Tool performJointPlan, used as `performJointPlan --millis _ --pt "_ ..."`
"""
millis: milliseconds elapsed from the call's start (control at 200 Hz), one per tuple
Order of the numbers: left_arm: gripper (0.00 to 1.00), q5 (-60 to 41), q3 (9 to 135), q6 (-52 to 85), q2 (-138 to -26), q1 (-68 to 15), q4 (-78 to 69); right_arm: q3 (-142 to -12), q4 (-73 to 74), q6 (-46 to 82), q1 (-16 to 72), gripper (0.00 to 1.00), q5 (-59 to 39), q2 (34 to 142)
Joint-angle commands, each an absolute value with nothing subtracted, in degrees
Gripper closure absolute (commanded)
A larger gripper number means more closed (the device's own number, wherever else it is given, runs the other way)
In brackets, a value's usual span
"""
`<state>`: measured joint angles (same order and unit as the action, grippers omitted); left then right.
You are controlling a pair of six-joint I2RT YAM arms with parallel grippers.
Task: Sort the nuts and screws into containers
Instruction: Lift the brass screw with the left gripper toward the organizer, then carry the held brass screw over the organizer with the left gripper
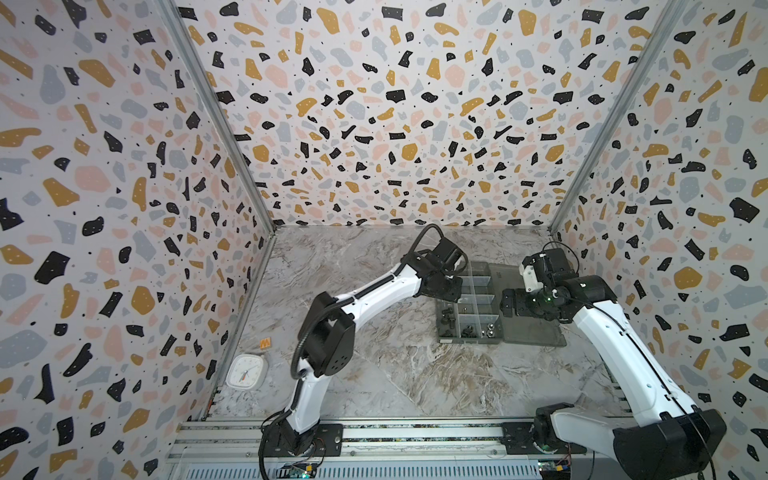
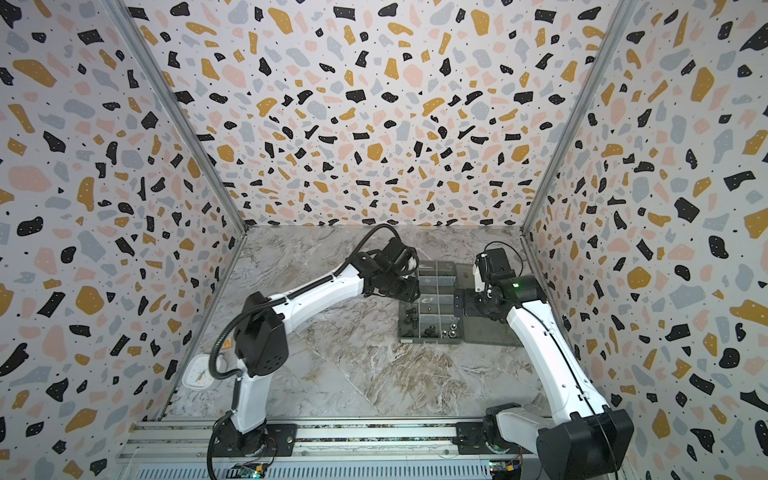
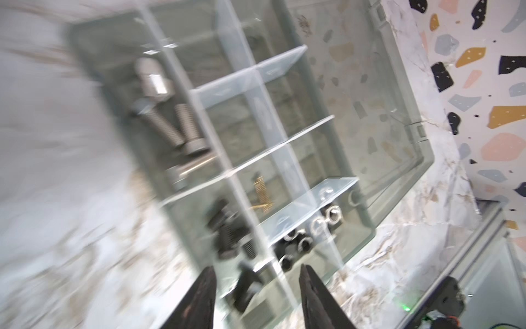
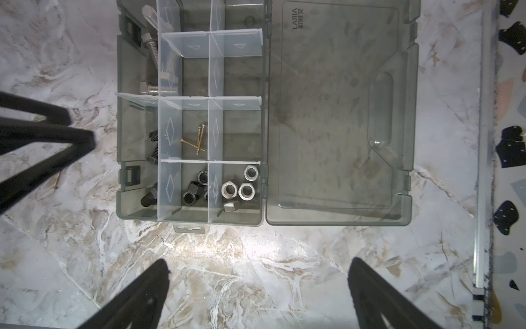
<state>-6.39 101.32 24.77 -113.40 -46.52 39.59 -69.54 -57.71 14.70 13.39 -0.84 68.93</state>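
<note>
My left gripper (image 3: 256,275) hangs over the left column of the smoky-grey translucent organiser box (image 4: 121,114), its tapered black jaws partly apart and gripping nothing; that wrist view is smeared. My right gripper (image 4: 259,263) hovers above the open box, jaws spread wide and empty. Between frosted pale dividers (image 4: 169,131) I see threaded silver bolts (image 4: 152,54) and black hex-head bolts (image 4: 149,196) in the left column, thin brass screws (image 4: 199,139) mid-box, and dull black nuts (image 4: 196,188) beside shiny silver nuts (image 4: 237,189). The flat lid (image 4: 327,114) lies open alongside. A stray brass screw (image 4: 56,181) lies on the veined marble-look table (image 4: 57,71).
</note>
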Motion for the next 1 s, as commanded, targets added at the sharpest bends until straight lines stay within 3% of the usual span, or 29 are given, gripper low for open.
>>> performJointPlan --millis 0,280,531,996 --pt "0.53 0.0 91.6 22.9 -107.1 -44.6 41.5 -72.3 -55.5 15.4 17.1 0.01 -2.1 70.8" --pt "0.65 3.9 69.3 22.2 -96.2 -40.5 37.2 -76.6 -51.9 18.0 28.7 0.01 -1.8 78.6" --pt "0.65 6.3 66.9 18.6 -97.5 -39.7 37.3 -80.2 -52.4 18.8 33.6 0.01 -1.0 82.1" --pt "0.72 3.2 65.7 14.7 -102.7 -37.5 34.6 -80.0 -53.9 21.1 34.7 0.01 0.7 81.1"
